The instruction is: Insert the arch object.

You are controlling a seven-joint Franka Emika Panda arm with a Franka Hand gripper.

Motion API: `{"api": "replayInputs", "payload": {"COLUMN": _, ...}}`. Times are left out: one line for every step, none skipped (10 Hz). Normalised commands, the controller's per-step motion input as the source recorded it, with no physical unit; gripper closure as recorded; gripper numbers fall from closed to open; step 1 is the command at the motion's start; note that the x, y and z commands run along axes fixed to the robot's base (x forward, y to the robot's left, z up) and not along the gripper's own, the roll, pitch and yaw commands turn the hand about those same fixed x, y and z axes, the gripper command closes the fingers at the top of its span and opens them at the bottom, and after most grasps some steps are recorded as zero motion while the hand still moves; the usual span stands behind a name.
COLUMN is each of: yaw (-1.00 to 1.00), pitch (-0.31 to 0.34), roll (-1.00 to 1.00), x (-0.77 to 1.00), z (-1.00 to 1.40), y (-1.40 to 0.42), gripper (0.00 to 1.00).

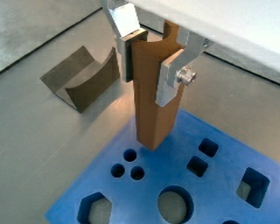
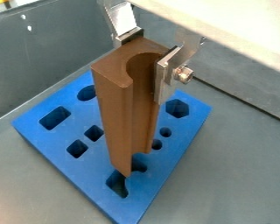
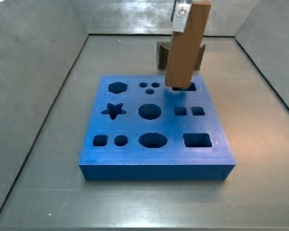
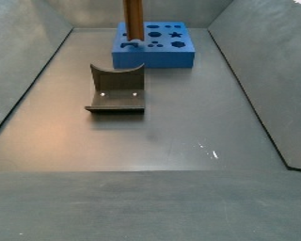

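My gripper (image 1: 150, 70) is shut on the arch object (image 1: 154, 105), a tall orange-brown bar with a half-round groove down one side (image 2: 122, 114). It grips the bar near its top and holds it upright. The silver fingers (image 2: 167, 70) press on two opposite faces. The bar's lower end hangs over the blue board (image 3: 129, 126), at its far right part in a side view (image 3: 181, 54). In a wrist view the end is just above a hole near the board's edge (image 2: 38, 133). I cannot tell whether it touches the board. The gripper shows at the bar's top (image 3: 181, 13).
The dark fixture (image 4: 116, 89), with a curved notch in its upright wall, stands on the grey floor in front of the board (image 4: 166, 58). It also shows beside the bar (image 1: 78, 79). The board has several holes: a star, rounds, ovals and squares. Grey walls enclose the floor.
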Motion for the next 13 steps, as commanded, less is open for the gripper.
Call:
{"api": "replayInputs", "payload": {"yaw": 0.00, "pitch": 0.093, "roll": 0.09, "x": 0.37, "z": -0.24, "y": 0.02, "gripper": 1.00}}
{"api": "replayInputs", "payload": {"yaw": 0.00, "pitch": 0.100, "roll": 0.09, "x": 0.38, "z": -0.24, "y": 0.03, "gripper": 1.00}}
{"api": "replayInputs", "payload": {"yaw": 0.00, "pitch": 0.109, "roll": 0.10, "x": 0.40, "z": -0.25, "y": 0.04, "gripper": 1.00}}
{"api": "replayInputs", "payload": {"yaw": 0.00, "pitch": 0.114, "roll": 0.11, "x": 0.43, "z": -0.26, "y": 0.04, "gripper": 1.00}}
{"api": "replayInputs", "payload": {"yaw": 0.01, "pitch": 0.123, "roll": 0.13, "x": 0.37, "z": -0.26, "y": 0.03, "gripper": 1.00}}
{"api": "replayInputs", "payload": {"yaw": 0.03, "pitch": 0.134, "roll": 0.16, "x": 0.27, "z": -0.26, "y": 0.04, "gripper": 1.00}}
{"api": "replayInputs", "payload": {"yaw": 0.05, "pitch": 0.111, "roll": 0.16, "x": 0.08, "z": -0.24, "y": 0.02, "gripper": 1.00}}
{"api": "replayInputs", "payload": {"yaw": 0.05, "pitch": 0.084, "roll": 0.12, "x": 0.00, "z": -0.22, "y": 0.02, "gripper": 1.00}}
{"api": "replayInputs", "payload": {"yaw": 0.09, "pitch": 0.071, "roll": 0.09, "x": -0.08, "z": -0.20, "y": 0.00, "gripper": 1.00}}
{"api": "replayInputs", "payload": {"yaw": 0.11, "pitch": 0.084, "roll": 0.06, "x": -0.08, "z": -0.19, "y": 0.00, "gripper": 1.00}}
{"api": "replayInputs", "payload": {"yaw": 0.11, "pitch": 0.099, "roll": 0.04, "x": -0.07, "z": -0.17, "y": 0.00, "gripper": 1.00}}
{"api": "replayInputs", "payload": {"yaw": 0.12, "pitch": 0.116, "roll": 0.03, "x": -0.08, "z": -0.17, "y": 0.00, "gripper": 1.00}}
{"api": "replayInputs", "payload": {"yaw": 0.12, "pitch": 0.140, "roll": 0.04, "x": -0.06, "z": -0.15, "y": 0.00, "gripper": 1.00}}
